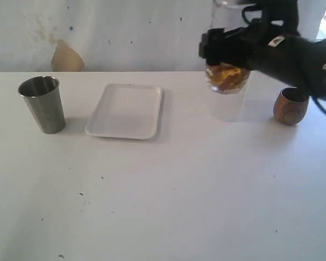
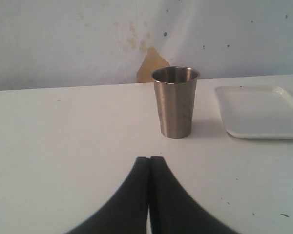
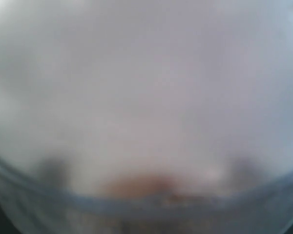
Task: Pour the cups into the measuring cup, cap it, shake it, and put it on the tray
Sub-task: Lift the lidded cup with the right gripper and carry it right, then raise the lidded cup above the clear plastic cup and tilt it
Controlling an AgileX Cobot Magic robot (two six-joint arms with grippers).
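Note:
My right gripper [image 1: 224,54] is shut on the measuring cup [image 1: 227,80], a clear tumbler with orange-brown contents at its bottom. It hangs above the table at the back right, over a faint shadow. The cup's blurred wall [image 3: 146,122] fills the right wrist view and hides the fingers there. The brown wooden cup [image 1: 290,107] stands just right of it, partly behind my right arm. The steel tumbler [image 1: 43,103] stands upright at the far left, and the white tray [image 1: 125,111] lies bare beside it. My left gripper [image 2: 150,158] is shut on nothing, a short way from the tumbler [image 2: 176,102].
A white wall with a tan patch [image 1: 67,57] runs along the table's far edge. The tray's corner [image 2: 259,112] shows beside the steel tumbler in the left wrist view. The white tabletop [image 1: 163,196] spreads wide towards the front.

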